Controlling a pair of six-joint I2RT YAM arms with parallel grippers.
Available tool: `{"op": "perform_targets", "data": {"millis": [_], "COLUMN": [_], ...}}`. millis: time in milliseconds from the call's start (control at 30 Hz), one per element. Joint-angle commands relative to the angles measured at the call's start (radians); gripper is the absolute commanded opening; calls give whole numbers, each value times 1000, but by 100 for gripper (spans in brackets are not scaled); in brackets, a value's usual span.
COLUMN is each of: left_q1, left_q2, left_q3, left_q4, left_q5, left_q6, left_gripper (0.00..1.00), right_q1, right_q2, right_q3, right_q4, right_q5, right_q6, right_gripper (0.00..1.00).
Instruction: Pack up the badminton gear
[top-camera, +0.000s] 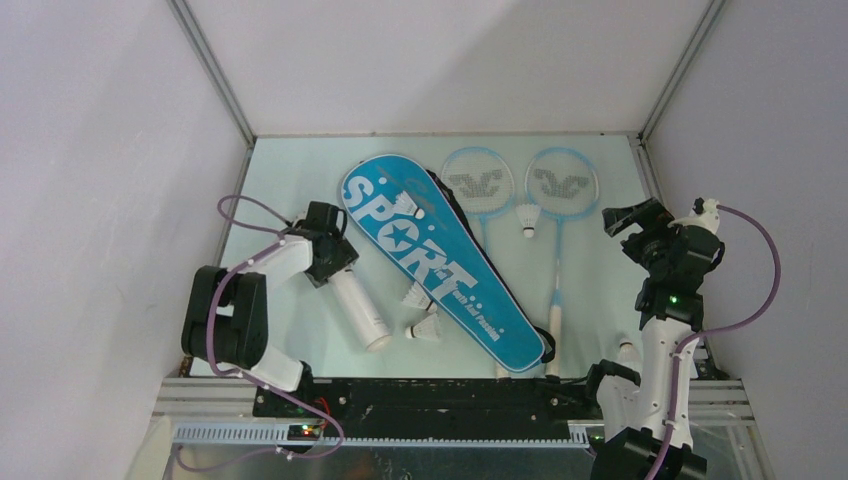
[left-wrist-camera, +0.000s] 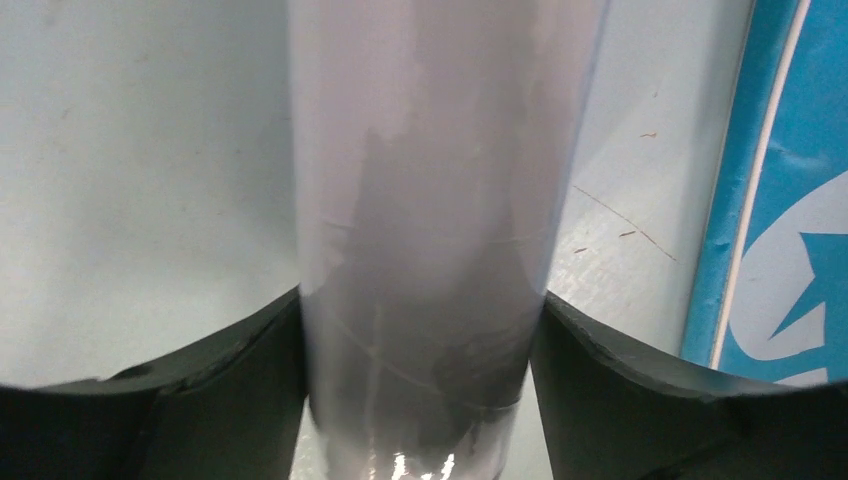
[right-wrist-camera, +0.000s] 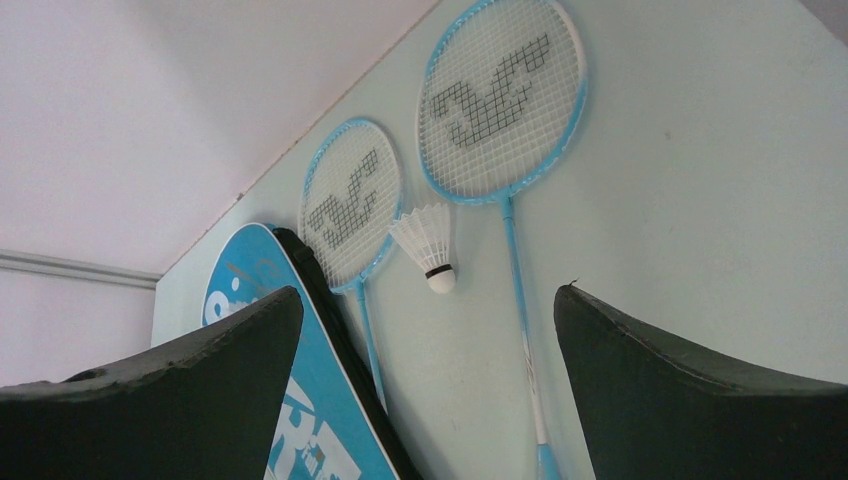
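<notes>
The left gripper (top-camera: 336, 262) is closing on the far end of the long white tube (top-camera: 361, 311), which lies on the pale table (top-camera: 290, 175) left of the blue bag (top-camera: 445, 265). In the left wrist view its dark, matte fingers (left-wrist-camera: 230, 400) are on both sides of the tube (left-wrist-camera: 430, 200), a smooth, glossy, slightly translucent cylinder. The right gripper (top-camera: 630, 216) hangs open at the table's right side, holding nothing. The flat, racket-shaped bag, printed "SPORT" in white, lies diagonally. Beside its head lie two rackets (top-camera: 478, 182) (top-camera: 562, 182) with thin light-blue frames and white strings, a feathered shuttlecock (top-camera: 527, 219) between their shafts. Another shuttlecock (top-camera: 405, 205) rests on the bag, and two more (top-camera: 418, 296) (top-camera: 426, 329) sit between bag and tube.
</notes>
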Motion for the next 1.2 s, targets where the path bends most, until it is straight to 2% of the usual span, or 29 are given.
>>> {"op": "perform_targets", "data": {"millis": [0,100,267,400,433,500,600,667,767,833,933,967,1067,1167], "left_q1": [-7,-7,-8,-9,-11,-19,-31,-47,-113,-176,-266,-300,-333,-340], "left_q2": [-15,-76,-263,-417,-473,-554,-650,-702,-745,-750,-736,-733,-737,-758], "left_q3": [61,96,131,144,139,107,26,-8,-31,-25,21,34,75,40], "left_q4": [-59,-89,-79,10,77,222,529,661,740,706,521,466,238,117], "left_q5": [-70,-152,-298,-312,-300,-233,0,157,348,487,533,565,674,774], "left_q6": [21,57,94,201,221,298,455,558,725,896,1181,1232,1465,1671], "left_gripper": [75,67,62,53,51,48,40,39,43,40,30,29,30,31], "right_q1": [7,12,27,48,53,77,123,159,230,297,444,477,614,737], "right_q2": [-5,-5,-15,-28,-32,-34,-41,-48,-59,-61,-60,-61,-71,-81], "right_q3": [6,6,7,6,7,7,7,7,11,36,79,84,108,126], "right_q4": [20,29,43,62,66,84,124,141,180,142,67,62,46,39], "right_q5": [-1,-25,-61,-84,-89,-114,-173,-229,-301,-320,-307,-300,-329,-387], "right_q6": [0,-5,-13,-25,-27,-45,-90,-123,-193,-272,-401,-420,-522,-621], "right_gripper": [99,99,99,99,99,99,99,99,99,99,99,99,99,97]}}
